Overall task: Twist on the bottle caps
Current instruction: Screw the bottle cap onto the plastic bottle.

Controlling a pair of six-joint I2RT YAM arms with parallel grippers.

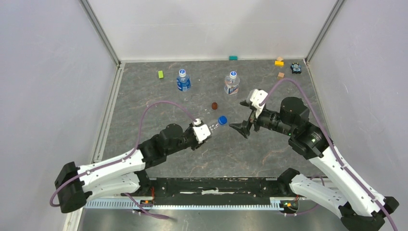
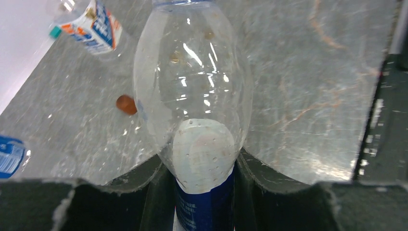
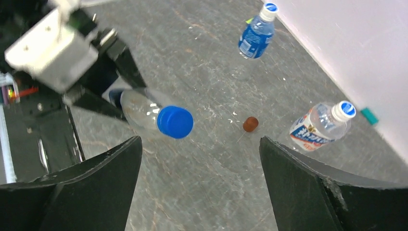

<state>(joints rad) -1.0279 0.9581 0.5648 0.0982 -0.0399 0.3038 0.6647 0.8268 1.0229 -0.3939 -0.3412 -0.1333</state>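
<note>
My left gripper (image 1: 206,130) is shut on a clear bottle (image 2: 192,91), gripping it at its blue label and holding it tilted above the table. A solid blue cap (image 1: 222,120) (image 3: 175,121) sits on that bottle's neck, which points toward the right arm. My right gripper (image 1: 242,129) (image 3: 200,140) is open and empty, a short gap to the right of the blue cap and not touching it. Two other bottles (image 1: 183,81) (image 1: 231,83) stand upright farther back, each with a whitish-blue cap on top (image 3: 270,7) (image 3: 346,109).
A dark red-brown disc (image 1: 214,105) lies between the held bottle and the standing ones. Along the back edge lie a green block (image 1: 160,74), a teal block (image 1: 233,57), a yellow block (image 1: 279,62), a tan block (image 1: 281,75) and a small dark toy (image 1: 296,68).
</note>
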